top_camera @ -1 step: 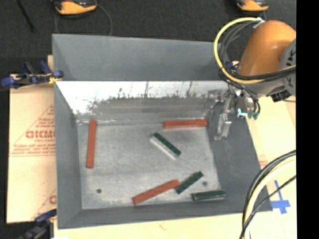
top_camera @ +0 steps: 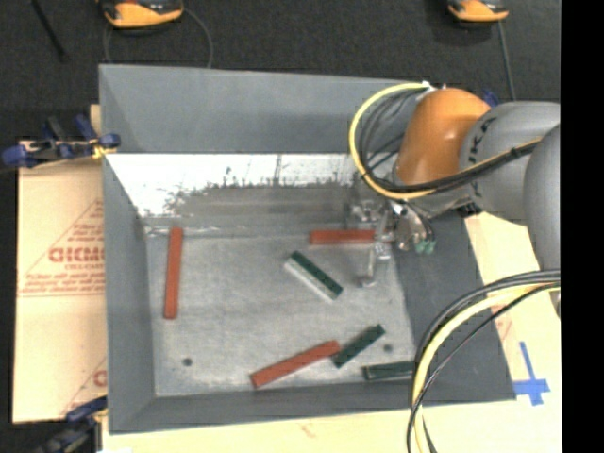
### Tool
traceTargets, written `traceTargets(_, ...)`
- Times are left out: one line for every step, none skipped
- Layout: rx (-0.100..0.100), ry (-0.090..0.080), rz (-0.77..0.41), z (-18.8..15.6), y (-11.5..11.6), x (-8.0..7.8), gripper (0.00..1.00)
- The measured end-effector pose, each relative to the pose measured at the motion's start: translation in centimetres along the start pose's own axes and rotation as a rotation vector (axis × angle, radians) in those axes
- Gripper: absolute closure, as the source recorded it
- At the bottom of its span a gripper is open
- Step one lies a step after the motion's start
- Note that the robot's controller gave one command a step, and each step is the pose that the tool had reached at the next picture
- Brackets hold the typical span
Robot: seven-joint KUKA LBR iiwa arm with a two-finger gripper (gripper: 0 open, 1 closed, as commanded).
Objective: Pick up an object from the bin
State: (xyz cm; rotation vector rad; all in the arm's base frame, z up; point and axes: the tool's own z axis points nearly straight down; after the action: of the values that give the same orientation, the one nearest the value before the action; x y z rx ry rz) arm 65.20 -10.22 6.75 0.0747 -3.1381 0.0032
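Gripper (top_camera: 377,258) sits low in the bin (top_camera: 245,111), right of frame centre, under the arm's orange cover (top_camera: 439,135). Open or closed: cannot tell from here. Nearest thing is a short red bar (top_camera: 338,238) lying flat and level, its right end just beside the gripper; contact unclear. Just below left of it is a green-and-white bar (top_camera: 314,276), tilted. A long red bar (top_camera: 173,274) stands upright in the frame at the left side of the floor. Lower centre has a slanted red bar (top_camera: 293,364), with a green bar (top_camera: 359,345) at its right end, and a dark green bar (top_camera: 388,372) sits near the lower right corner.
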Motion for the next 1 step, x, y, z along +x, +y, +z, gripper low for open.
traceTargets(0.002, -0.008, 0.000, -0.49, -0.08, -0.23, 1.00)
